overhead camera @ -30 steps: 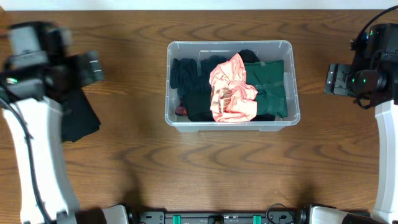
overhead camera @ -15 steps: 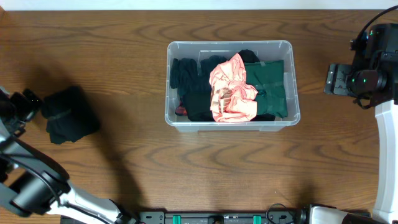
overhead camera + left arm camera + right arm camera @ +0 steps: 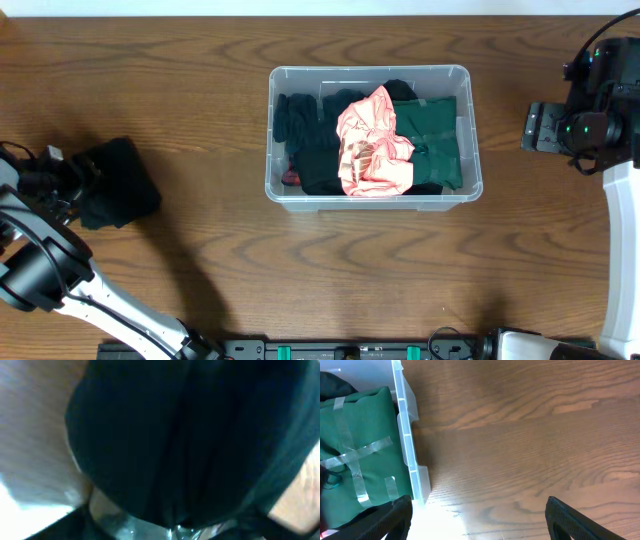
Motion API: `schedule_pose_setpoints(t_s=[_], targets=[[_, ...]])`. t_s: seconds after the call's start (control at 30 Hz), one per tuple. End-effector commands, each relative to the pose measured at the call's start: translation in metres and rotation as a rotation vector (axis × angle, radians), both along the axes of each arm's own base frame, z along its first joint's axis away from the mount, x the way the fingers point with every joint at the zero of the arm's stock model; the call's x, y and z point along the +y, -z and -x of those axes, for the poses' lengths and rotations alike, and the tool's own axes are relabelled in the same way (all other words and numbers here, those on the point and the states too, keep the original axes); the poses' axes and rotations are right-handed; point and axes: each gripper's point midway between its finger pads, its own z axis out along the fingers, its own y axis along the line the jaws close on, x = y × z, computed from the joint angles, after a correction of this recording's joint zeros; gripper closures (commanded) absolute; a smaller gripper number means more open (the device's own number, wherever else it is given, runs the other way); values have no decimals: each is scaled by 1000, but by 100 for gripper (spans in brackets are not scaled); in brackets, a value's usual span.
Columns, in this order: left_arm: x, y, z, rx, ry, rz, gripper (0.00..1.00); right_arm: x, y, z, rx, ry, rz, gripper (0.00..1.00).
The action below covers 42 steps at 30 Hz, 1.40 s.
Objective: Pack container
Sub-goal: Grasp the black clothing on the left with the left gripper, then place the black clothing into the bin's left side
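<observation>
The clear plastic container [image 3: 272, 188] stands at the table's middle. It holds black clothes [image 3: 300, 120], a crumpled pink garment [image 3: 372, 145] and a folded green garment [image 3: 435, 135] with tape strips. A black garment [image 3: 122, 182] lies on the table at the far left. My left gripper [image 3: 68, 180] is at that garment's left edge. In the blurred left wrist view the black garment [image 3: 190, 435] fills most of the frame and hides much of the jaws. My right gripper [image 3: 533, 128] is open and empty over bare table right of the container. The right wrist view shows the container's rim [image 3: 405, 435] and the green garment [image 3: 355, 455].
The wooden table [image 3: 330, 270] runs wide around the container. The right arm's white link [image 3: 620, 250] stands along the right edge, and the left arm's link [image 3: 100, 295] crosses the lower left.
My left arm dropped from above the black garment to the table's left edge, then shifted right onto the garment's left side. The right arm and the container have not moved.
</observation>
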Motion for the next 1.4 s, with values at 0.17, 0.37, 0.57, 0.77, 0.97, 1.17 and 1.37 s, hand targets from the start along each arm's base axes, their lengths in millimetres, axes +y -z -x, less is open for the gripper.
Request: schedule_pose_setpoints(t_s=[0.17, 0.37, 0.57, 0.77, 0.97, 1.17, 1.37], targets=[[-58, -34, -32, -178, 70, 224, 94, -1, 1, 0, -2, 16, -6, 17], [-100, -115, -57, -339, 185, 160, 94, -1, 1, 0, -2, 16, -6, 17], [-192, -221, -61, -545, 417, 36, 94, -1, 1, -1, -2, 16, -6, 17], [-311, -257, -40, -616, 722, -8, 94, -1, 1, 0, -2, 15, -6, 17], [-394, -223, -25, -525, 943, -15, 94, -1, 1, 0, 0, 15, -6, 17], [-410, -163, -37, -360, 963, -19, 94, -1, 1, 0, 2, 16, -6, 17], [-400, -120, -53, -260, 917, -18, 94, -1, 1, 1, 3, 15, -7, 17]])
